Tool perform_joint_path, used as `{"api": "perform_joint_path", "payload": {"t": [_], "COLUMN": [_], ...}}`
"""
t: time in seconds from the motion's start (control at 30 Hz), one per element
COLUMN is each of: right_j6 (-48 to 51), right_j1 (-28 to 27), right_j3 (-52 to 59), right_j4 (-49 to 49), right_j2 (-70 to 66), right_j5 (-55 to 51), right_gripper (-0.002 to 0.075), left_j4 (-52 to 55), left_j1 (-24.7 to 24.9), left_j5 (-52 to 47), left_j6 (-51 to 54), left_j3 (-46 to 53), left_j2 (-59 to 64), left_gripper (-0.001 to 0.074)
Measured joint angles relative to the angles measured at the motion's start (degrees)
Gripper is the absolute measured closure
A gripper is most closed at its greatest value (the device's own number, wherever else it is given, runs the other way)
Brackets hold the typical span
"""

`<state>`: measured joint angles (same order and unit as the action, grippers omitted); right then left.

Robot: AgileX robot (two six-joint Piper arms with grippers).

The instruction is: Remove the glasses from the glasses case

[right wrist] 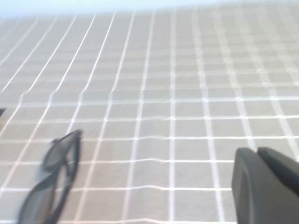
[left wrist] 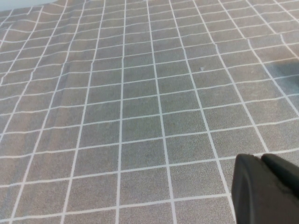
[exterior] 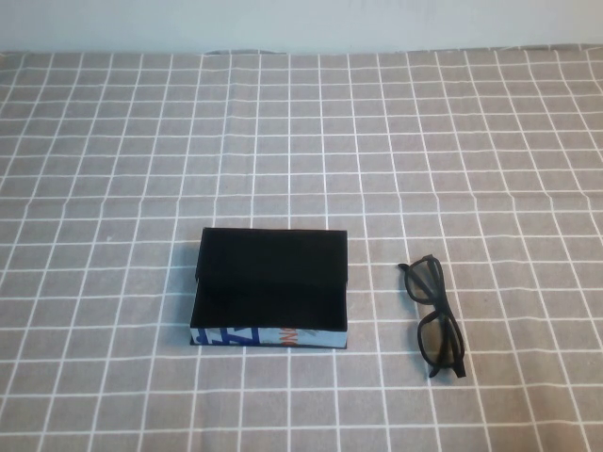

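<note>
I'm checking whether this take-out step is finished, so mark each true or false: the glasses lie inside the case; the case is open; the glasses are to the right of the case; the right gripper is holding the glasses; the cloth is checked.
1. The glasses lie inside the case. False: they lie on the cloth, apart from the case, which looks empty.
2. The case is open. True: its black inside shows from above.
3. The glasses are to the right of the case. True.
4. The right gripper is holding the glasses. False: it holds nothing; the glasses lie on the cloth some way from it. The left gripper is over bare cloth.
5. The cloth is checked. True: grey with white lines.
</note>
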<state>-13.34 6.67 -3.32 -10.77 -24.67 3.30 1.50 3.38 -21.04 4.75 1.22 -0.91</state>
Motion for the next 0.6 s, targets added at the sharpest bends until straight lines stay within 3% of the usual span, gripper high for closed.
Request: {"api": "perform_joint_path", "payload": {"t": [0.13,0.33,0.6], "right_j6": [0.05,0.29,0.29], "right_j1": [-2.79,-2.44,-2.07], "right_j3": [4.54,4.91,4.91], "right_j4": [-0.23,-0.23,0.43], "right_j2": [11.70,22.11,25.06], "right_j5": [-1.60,-7.81,-10.00], "right_gripper": [0.0743,0.0743,0.0743], "left_j4": [0.00,0.00,0.00], "left_j1": [0.00,0.00,0.00], "left_j5": [0.00,0.00,0.00], "left_j6": [0.00,0.00,0.00], "left_j3": [0.00,0.00,0.00], "left_j2": [0.00,0.00,0.00], "left_gripper": [0.0739,0.0739,0.0739]}}
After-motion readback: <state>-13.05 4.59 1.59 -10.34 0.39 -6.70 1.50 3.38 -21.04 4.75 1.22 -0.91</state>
